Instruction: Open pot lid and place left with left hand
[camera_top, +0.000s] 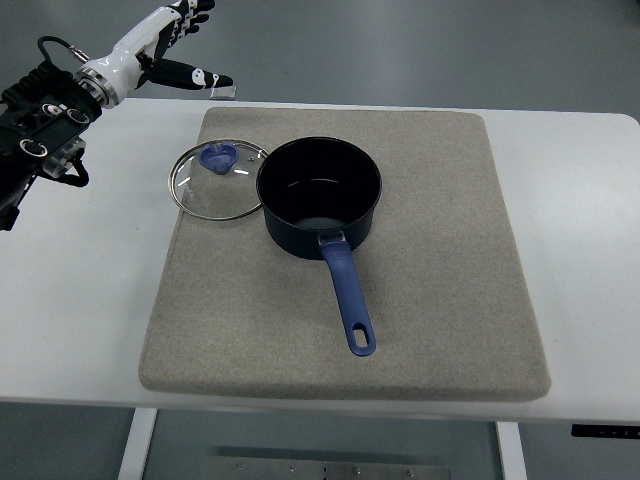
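The pot's handle (349, 295) pointed at me; the lid (214, 179) lay against the pot (319, 192) — I judged it placed — my left hand (175, 45) spread, empty.

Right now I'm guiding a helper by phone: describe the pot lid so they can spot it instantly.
Find the grey mat on the white table; the dark blue pot sits on it. Just left of the pot, by the mat's left edge, lies the lid, flat and touching the pot's side. It is the only clear glass disc, with a metal rim and a blue knob.
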